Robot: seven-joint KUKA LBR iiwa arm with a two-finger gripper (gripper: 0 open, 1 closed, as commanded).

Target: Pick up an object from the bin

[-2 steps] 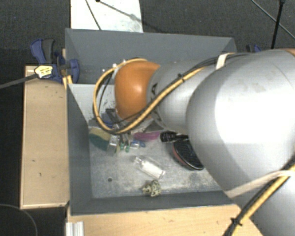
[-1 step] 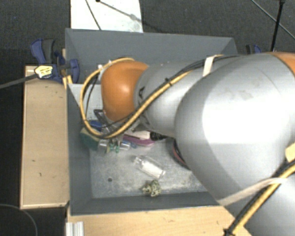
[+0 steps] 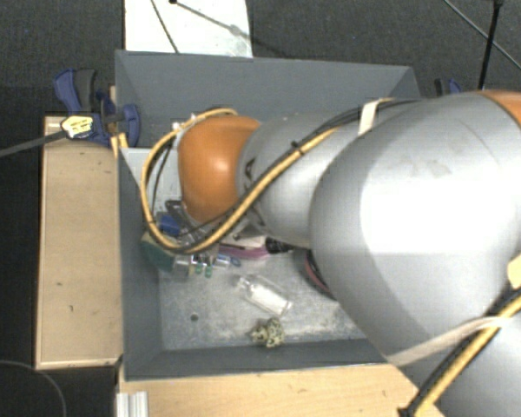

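My gripper point(image 3: 177, 220) is low in the bin's left part, mostly hidden under the arm's orange cover. Right below it lies a small cluster: a grey-green piece point(image 3: 156, 255) against the left wall, a short metallic piece point(image 3: 189, 266) and a pink-purple strip point(image 3: 243, 253) running right under the arm. I cannot tell whether anything is held. A small clear bottle point(image 3: 262, 296) lies tilted on the floor to the lower right of the gripper. Near the front wall sits a small olive-green crumpled thing point(image 3: 267, 331).
The arm reaches in from the right and covers the bin's right half and most of its middle. A dark red and black thing point(image 3: 316, 274) peeks out under the arm. Bare floor shows at the front left, between the cluster and the front wall.
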